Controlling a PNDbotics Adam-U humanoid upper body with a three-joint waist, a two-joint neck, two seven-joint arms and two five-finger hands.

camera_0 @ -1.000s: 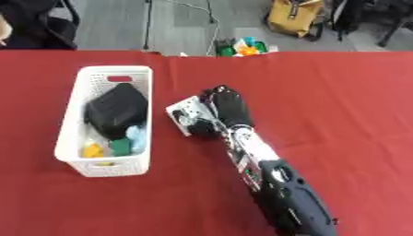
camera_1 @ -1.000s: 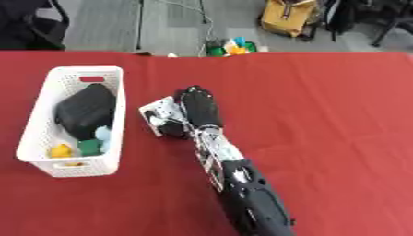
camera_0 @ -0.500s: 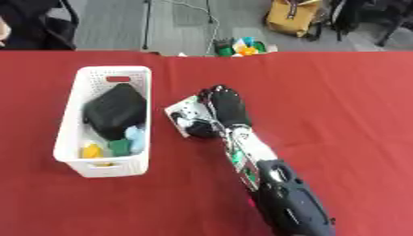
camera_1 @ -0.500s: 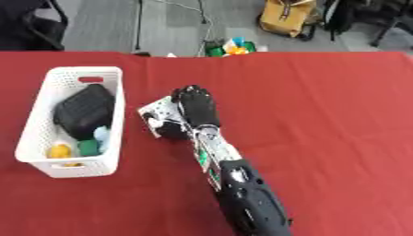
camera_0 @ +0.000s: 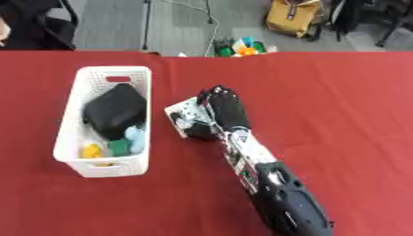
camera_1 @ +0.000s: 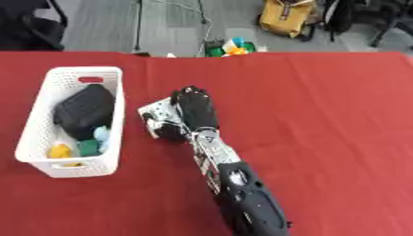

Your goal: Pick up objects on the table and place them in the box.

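A flat white object with dark marks [camera_0: 182, 116] lies on the red table, just right of the white basket [camera_0: 67, 117]. My right hand [camera_0: 223, 109] comes in from the bottom edge. Its fingers lie over the object's right part, and the thumb is curled against the object's near edge, so the hand is shut on it. The basket holds a black pouch [camera_0: 115, 110], a light blue piece [camera_0: 135, 137], a green block [camera_0: 119, 146] and a yellow piece [camera_0: 91, 150]. My left hand shows in no view.
The red table [camera_0: 331, 101] stretches right of the arm. Beyond its far edge, on the grey floor, lie small colourful toys [camera_0: 244, 46], a yellow bag [camera_0: 297, 20] and stand legs [camera_0: 145, 27]. My black forearm [camera_0: 274, 193] crosses the near middle.
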